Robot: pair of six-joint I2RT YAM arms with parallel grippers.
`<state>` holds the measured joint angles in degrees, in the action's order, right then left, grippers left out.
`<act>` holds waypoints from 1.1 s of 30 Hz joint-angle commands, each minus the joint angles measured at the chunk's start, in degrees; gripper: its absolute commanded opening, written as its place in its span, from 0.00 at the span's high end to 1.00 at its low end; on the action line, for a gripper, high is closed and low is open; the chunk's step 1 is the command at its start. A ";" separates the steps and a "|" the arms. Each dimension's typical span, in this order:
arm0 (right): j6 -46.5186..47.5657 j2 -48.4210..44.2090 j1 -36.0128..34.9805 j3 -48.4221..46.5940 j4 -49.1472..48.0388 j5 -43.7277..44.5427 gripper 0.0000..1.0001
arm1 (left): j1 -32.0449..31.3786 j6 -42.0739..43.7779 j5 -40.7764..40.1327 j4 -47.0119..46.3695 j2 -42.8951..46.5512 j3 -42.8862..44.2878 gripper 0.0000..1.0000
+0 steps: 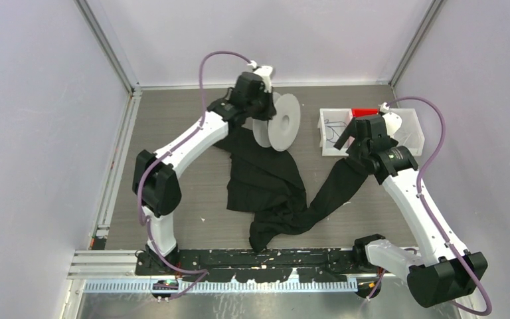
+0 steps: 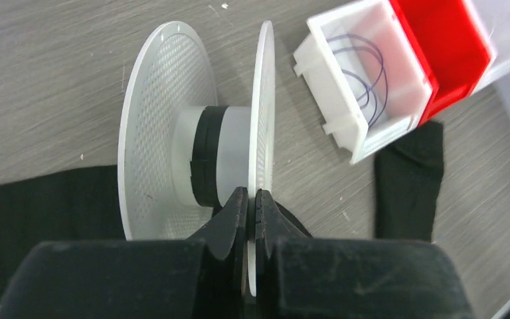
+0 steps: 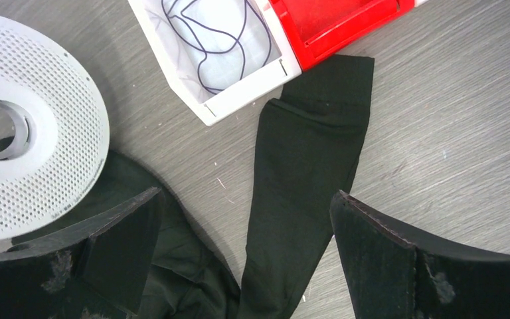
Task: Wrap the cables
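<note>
Left wrist view: the left gripper (image 2: 252, 199) has its jaws pinched tight on the rim of one flange of the white spool (image 2: 166, 126), the flange nearer the bins; the spool stands upright on edge.
Right gripper (image 3: 246, 196): jaws spread wide, holding nothing, hovering over a black cloth (image 3: 305, 173).
Cables (image 3: 212, 33): thin dark loops lying loose inside the white bin (image 3: 239, 100).
Red bin (image 3: 332, 26): touching the white bin's side.
Spool hub: a black band (image 2: 206, 159) wraps part of it.
Cloth: sprawled across the bench (image 3: 451, 133), one end just beside the white bin.
</note>
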<state>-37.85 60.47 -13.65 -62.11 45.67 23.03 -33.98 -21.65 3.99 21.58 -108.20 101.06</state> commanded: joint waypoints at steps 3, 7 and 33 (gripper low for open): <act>-1.40 -0.85 0.02 0.93 -1.02 0.36 0.00 | -8.42 12.46 -17.79 -0.50 1.47 2.40 0.99; -1.45 -1.13 0.00 0.93 -0.94 0.43 0.00 | -11.91 12.84 -20.83 -1.88 0.38 2.80 1.00; -1.90 -4.84 -0.01 2.60 1.02 0.57 0.00 | -19.65 -7.99 -34.57 7.05 -13.74 22.23 0.99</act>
<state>-38.48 56.80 -13.65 -59.81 46.44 22.87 -52.80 -22.92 -25.36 26.59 -121.47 116.90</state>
